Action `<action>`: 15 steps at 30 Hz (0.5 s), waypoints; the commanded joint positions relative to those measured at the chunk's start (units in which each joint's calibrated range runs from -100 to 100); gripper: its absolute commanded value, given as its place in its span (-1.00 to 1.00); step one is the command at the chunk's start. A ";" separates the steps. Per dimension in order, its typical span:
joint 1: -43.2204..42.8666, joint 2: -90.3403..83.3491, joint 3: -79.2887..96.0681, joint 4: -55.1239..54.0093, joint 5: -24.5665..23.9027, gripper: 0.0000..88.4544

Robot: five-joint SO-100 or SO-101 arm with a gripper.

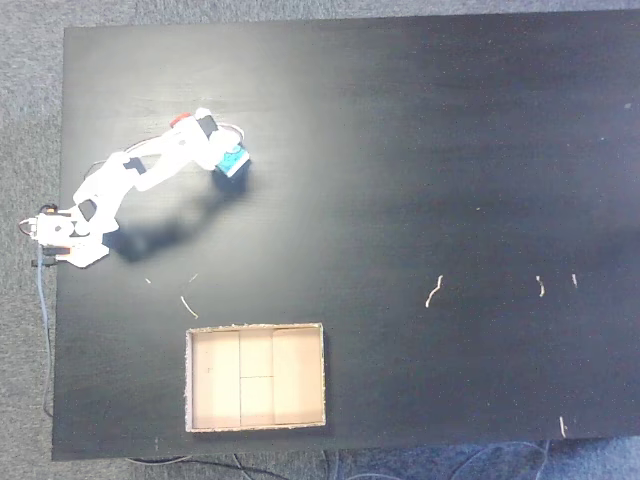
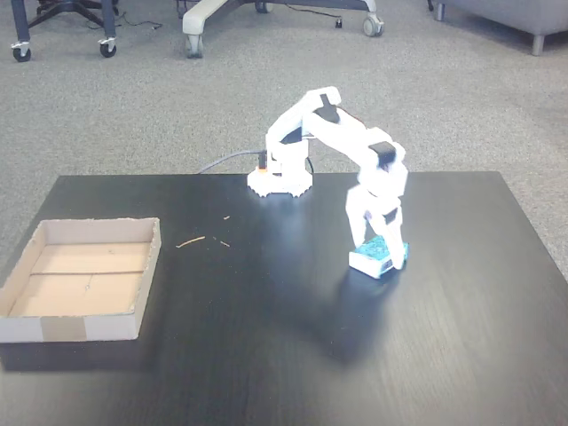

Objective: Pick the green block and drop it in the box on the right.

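The green block (image 1: pixel 236 163) lies on the black table near its upper left in a fixed view from above. In a fixed view from the front, the green block (image 2: pixel 380 254) sits right of centre, teal with a whitish edge. My gripper (image 2: pixel 376 241) points straight down onto it, one white finger on each side of its top. Whether the fingers press the block is not clear. From above, the gripper (image 1: pixel 227 157) partly covers the block. The tan cardboard box (image 1: pixel 256 377) stands at the table's near edge, and from the front the box (image 2: pixel 80 280) is at the left, with nothing in it.
The arm's base (image 1: pixel 62 237) is fixed at the table's left edge, seen from the front as the base (image 2: pixel 280 180) at the far edge. Small pale scraps (image 1: pixel 433 291) lie scattered on the table. Chair wheels (image 2: pixel 106 46) stand on the carpet beyond.
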 commanded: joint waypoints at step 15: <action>0.22 -5.01 4.62 -4.92 -1.27 0.04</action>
